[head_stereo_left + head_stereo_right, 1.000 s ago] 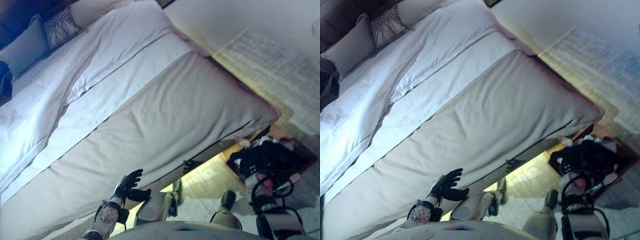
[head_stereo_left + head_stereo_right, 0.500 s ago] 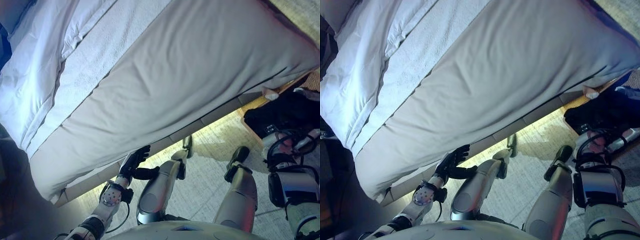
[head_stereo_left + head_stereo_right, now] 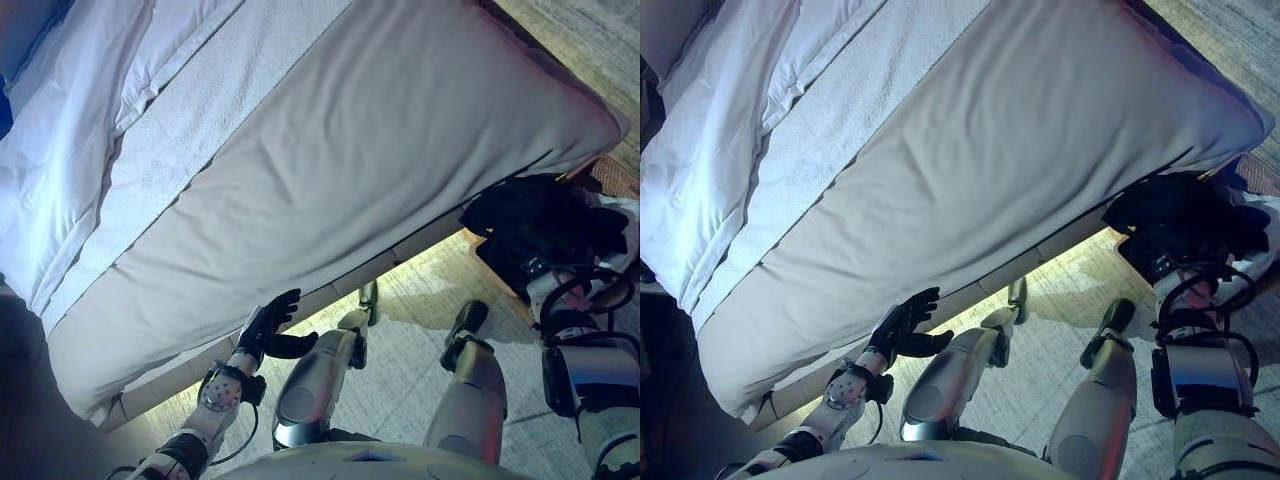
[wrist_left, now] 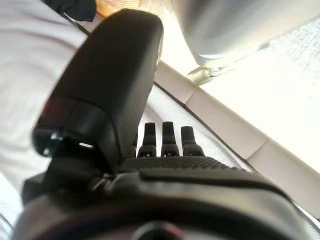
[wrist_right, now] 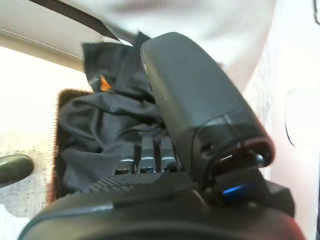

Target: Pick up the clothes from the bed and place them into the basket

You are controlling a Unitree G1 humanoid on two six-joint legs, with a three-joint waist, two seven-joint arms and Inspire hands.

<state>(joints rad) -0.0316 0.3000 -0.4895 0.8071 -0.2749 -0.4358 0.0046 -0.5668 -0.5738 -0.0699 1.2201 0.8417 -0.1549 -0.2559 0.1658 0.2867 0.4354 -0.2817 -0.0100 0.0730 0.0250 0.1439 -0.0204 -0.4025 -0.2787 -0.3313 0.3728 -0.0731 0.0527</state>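
Observation:
A heap of dark clothes [image 3: 535,215] lies in and over the brown basket [image 5: 54,150] on the floor, by the bed's near right corner. My right hand [image 5: 150,155] reaches into this dark cloth [image 5: 100,130], and its fingers are spread open. My left hand [image 3: 264,325] hangs low beside the bed's side panel. It is open, its fingers [image 4: 165,137] straight and holding nothing. The bed [image 3: 330,170] has a beige cover and a white duvet [image 3: 70,170]. A dark blue thing [image 3: 3,112] shows on the bed at the far left edge.
The bed's pale base panel [image 4: 225,130] runs just past my left hand. A woven rug [image 3: 420,330] covers the floor between bed and basket. Something white [image 3: 627,215] lies at the basket's right side.
The camera has swung down along the bed. My left hand keeps its open pose by the bed's side. The dark clothes now stand higher against the bed's corner.

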